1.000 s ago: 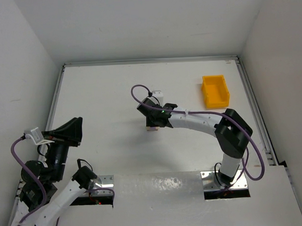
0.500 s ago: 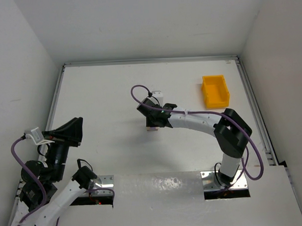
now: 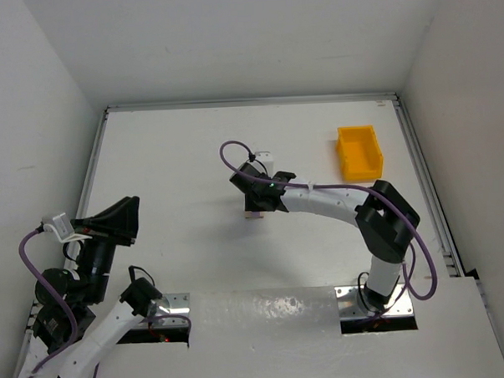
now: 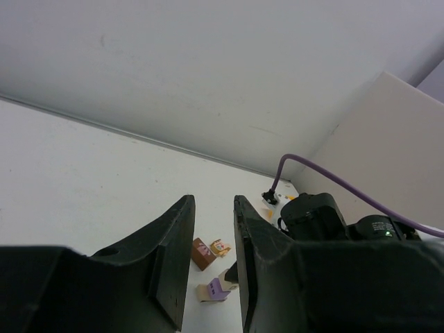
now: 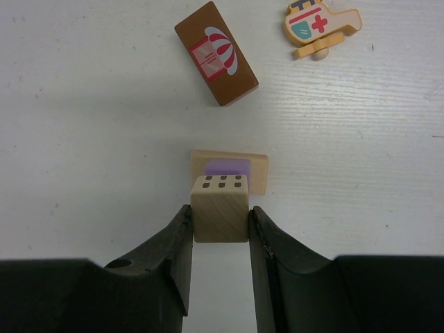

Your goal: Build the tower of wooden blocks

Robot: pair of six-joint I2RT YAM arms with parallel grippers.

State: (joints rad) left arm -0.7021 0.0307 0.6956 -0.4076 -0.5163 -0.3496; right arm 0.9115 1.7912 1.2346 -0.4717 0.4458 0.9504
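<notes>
My right gripper (image 5: 220, 214) is shut on a pale tan cube (image 5: 220, 205) with six small dark marks on its far face. The cube hangs just above and in front of a flat tan block (image 5: 260, 170) with a purple square on top. Beyond them lie a brown block (image 5: 216, 53) with a red-and-white print and a tan helicopter-shaped piece (image 5: 321, 26). From above, the right gripper (image 3: 252, 207) covers most of the blocks (image 3: 254, 215) at mid-table. My left gripper (image 4: 214, 201) is open and holds nothing. It is raised at the near left (image 3: 124, 218), pointing at the same blocks (image 4: 202, 253).
A yellow bin (image 3: 359, 153) stands at the back right, well apart from the blocks. White walls close in the table on the left, back and right. The right arm (image 4: 316, 218) reaches across the middle of the table.
</notes>
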